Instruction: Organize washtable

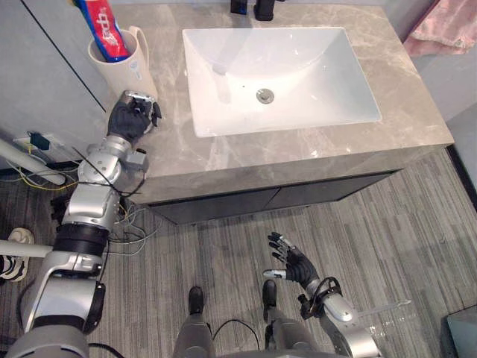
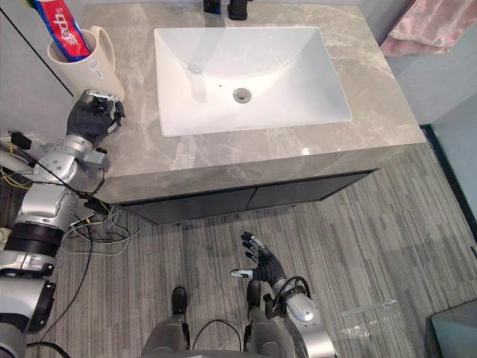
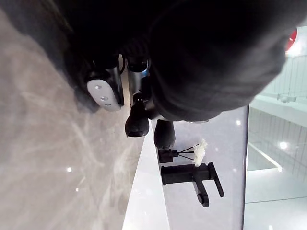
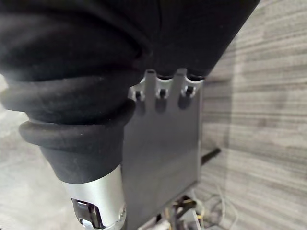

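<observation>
A cream cup (image 1: pixel 119 66) with a handle stands at the back left corner of the grey marble counter (image 1: pixel 417 112). A red and blue toothpaste tube (image 1: pixel 104 30) sticks up out of it. My left hand (image 1: pixel 131 118) is moving over the counter just in front of the cup, its fingers (image 3: pixel 136 122) curled with nothing seen in them. My right hand (image 1: pixel 296 262) hangs low over the floor in front of the cabinet, fingers spread open and holding nothing.
A white rectangular sink (image 1: pixel 350 74) is set in the middle of the counter, with a black faucet (image 1: pixel 257 7) behind it. A pink towel (image 1: pixel 447 26) hangs at the far right. A wall socket and loose wires (image 1: pixel 33 140) sit left of the cabinet.
</observation>
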